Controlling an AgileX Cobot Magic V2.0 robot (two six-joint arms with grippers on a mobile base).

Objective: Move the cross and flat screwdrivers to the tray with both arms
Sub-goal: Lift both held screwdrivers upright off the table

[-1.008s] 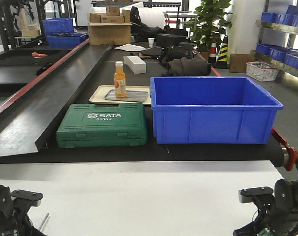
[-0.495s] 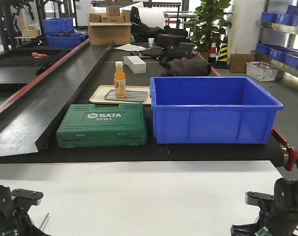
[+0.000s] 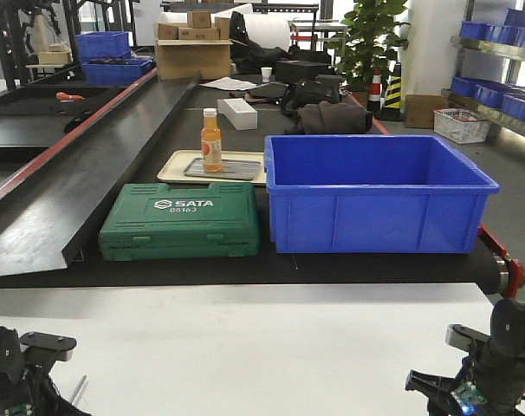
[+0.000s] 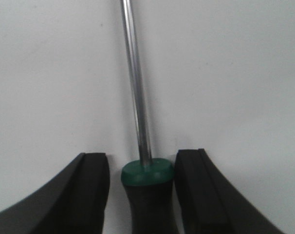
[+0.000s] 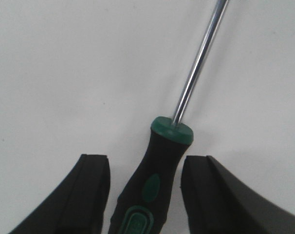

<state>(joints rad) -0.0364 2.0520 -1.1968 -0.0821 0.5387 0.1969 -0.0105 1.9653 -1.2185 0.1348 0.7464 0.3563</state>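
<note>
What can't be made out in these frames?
- Tips: the left screwdriver and right screwdriver run off the top edge of their wrist views; cross or flat unknown.
- Grip: the bottom edge hides whether left tool or right tool clamps its handle.
- Front view: both tools largely cut off by the bottom edge.

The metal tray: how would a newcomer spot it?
Find the big blue bin; left of it lies a green tool case. Just behind that, a beige tray holds the grey metal tray, the one with an orange bottle standing on it.
</note>
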